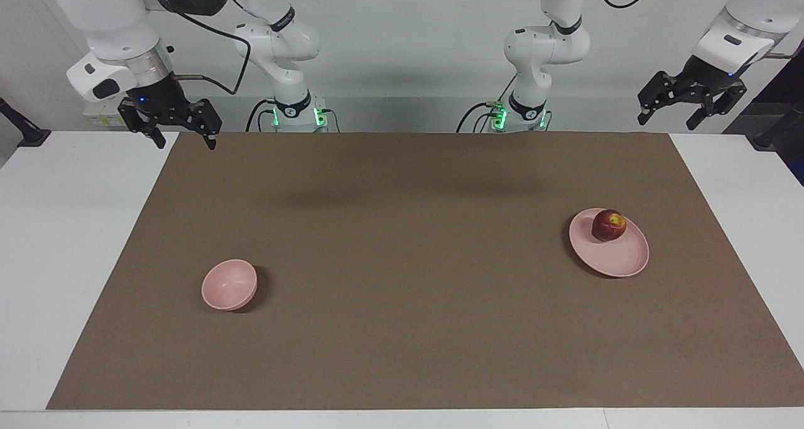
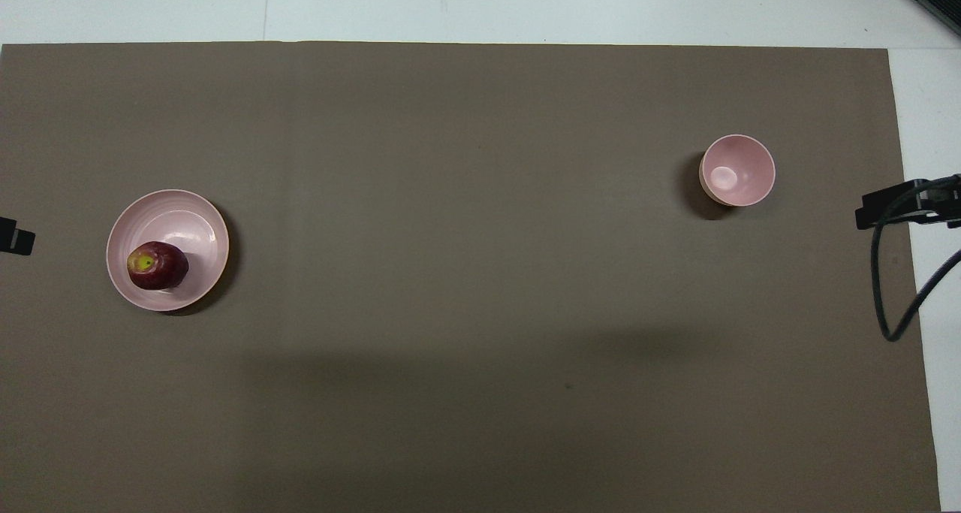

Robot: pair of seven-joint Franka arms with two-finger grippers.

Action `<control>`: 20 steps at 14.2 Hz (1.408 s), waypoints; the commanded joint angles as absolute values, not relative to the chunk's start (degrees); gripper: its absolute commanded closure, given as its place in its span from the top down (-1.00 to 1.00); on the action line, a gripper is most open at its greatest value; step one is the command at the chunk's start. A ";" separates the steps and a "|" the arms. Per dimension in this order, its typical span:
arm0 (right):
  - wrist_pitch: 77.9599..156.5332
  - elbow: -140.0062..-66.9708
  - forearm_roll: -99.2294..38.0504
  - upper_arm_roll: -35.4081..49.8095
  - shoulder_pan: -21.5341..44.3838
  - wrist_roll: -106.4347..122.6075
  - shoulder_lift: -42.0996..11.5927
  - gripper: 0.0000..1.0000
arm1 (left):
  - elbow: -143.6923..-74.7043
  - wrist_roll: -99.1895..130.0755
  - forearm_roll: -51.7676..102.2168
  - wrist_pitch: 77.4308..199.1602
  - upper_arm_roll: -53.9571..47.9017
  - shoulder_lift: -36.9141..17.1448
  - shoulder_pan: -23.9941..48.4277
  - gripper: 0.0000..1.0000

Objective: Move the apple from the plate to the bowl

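On the plate (image 1: pixel 619 259), robot-side rim: apple (image 1: pixel 608 225) | bowl (image 1: pixel 229 284) well apart, empty | left gripper (image 1: pixel 691 105), right gripper (image 1: pixel 179 130) raised, fingers spread | advice: left descends straight, pinches apple's middle.

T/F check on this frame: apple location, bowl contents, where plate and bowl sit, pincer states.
1. The apple sits on the plate. True.
2. The bowl holds fruit. False: it holds nothing.
3. The plate lies toward the left arm's end. True.
4. The left pincer grips the apple. False: it is open, raised off the mat's corner.
5. The right pincer is open. True.
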State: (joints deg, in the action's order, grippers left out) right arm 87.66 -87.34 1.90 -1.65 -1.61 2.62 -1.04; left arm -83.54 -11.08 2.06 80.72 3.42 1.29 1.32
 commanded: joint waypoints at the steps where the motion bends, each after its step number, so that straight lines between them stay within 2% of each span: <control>1: 87.36 -87.01 1.93 -1.58 -1.93 3.69 -0.79 1.00 | -85.17 -11.51 1.23 80.68 3.61 2.90 2.02 1.00; 3: 87.28 -86.92 0.98 -1.15 -1.67 3.87 -0.88 1.00 | -85.08 -11.08 1.49 81.03 3.61 2.81 2.02 1.00; 6: 82.99 -86.23 -0.08 -1.23 -1.85 3.78 -1.32 1.00 | -85.08 -10.99 1.58 80.68 3.60 2.81 2.46 1.00; 8: 80.17 -83.24 -1.23 -1.23 -2.02 3.60 -1.67 1.00 | -85.08 -10.72 1.67 80.95 3.60 2.81 2.46 1.00; 12: 80.59 -82.88 -1.84 -1.23 -1.76 3.43 -1.58 1.00 | -85.86 -11.60 1.85 82.43 3.60 3.16 2.46 1.00; 16: 80.60 -83.41 -1.67 -1.23 -1.76 3.43 -1.05 1.00 | -96.31 -11.69 1.93 91.65 3.78 7.29 2.46 1.00; 18: 80.60 -83.41 -1.67 -1.23 -1.76 3.43 -1.05 1.00 | -99.56 -11.78 1.93 94.99 3.78 6.77 2.55 1.00; 20: 80.60 -83.41 -1.67 -1.23 -1.76 3.34 -1.05 1.00 | -105.70 -12.13 1.93 102.26 3.78 6.68 2.64 1.00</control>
State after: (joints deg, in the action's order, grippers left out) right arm 80.92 -83.83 -0.81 -1.32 -1.57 2.65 -1.04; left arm -97.74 -11.34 2.06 95.12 3.22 4.65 1.81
